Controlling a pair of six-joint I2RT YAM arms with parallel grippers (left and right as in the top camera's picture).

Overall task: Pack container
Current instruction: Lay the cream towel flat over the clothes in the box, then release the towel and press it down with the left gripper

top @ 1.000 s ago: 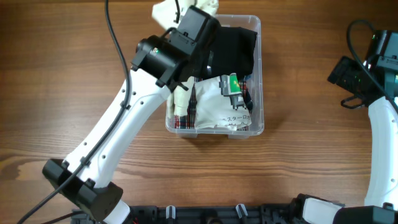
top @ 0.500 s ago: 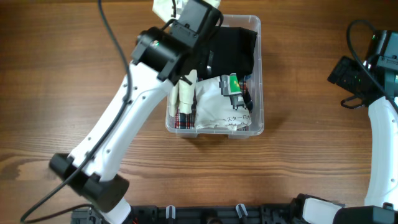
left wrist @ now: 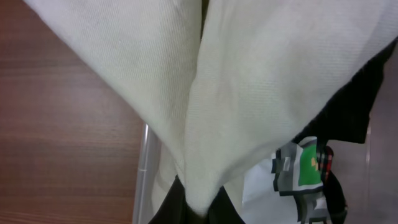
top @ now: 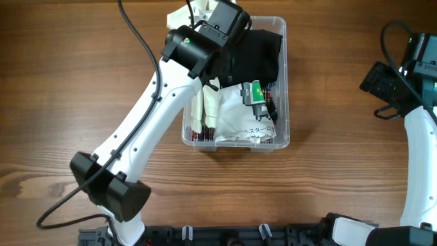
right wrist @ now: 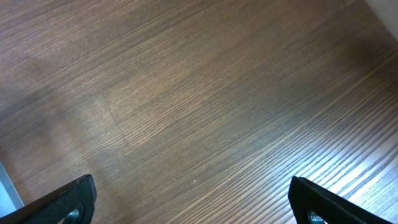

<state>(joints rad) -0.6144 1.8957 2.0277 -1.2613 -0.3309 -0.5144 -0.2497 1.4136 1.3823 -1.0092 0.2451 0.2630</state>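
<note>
Left pincer (left wrist: 191, 211): closed on the cream garment (left wrist: 249, 81). In the wrist view the cloth gathers to a pinch between two dark finger shapes at the bottom of frame and fans out over much of the upper half. From above, the pincer itself is hidden under the wrist housing. One fold of the cream garment pokes out past the far left corner of the container (top: 287, 82); another length trails down inside, along the left wall. Container: one, clear plastic, sitting toward the far edge of the desk (top: 82, 82), about midway along it, long side running far-to-near. Inside, counted: four cloth items that I can tell apart. They are the cream one, one black garment (top: 259, 51) at the far end, one white printed garment (top: 239, 123) at the near end with a green-and-grey blocky figure and a line of dark lettering on it, and one red checked cloth (top: 199, 134) showing at the near left corner. Left arm (top: 147, 130): one, white, reaching from the near edge left of centre up to the container. One black cable (top: 130, 44) loops over the far left part of the desk. Right pincer (right wrist: 196, 202): wide, two dark fingertips at the lower corners of its wrist view, only bare wood between them. Right arm (top: 416, 157): one, standing along the right edge, well apart from the container.
</note>
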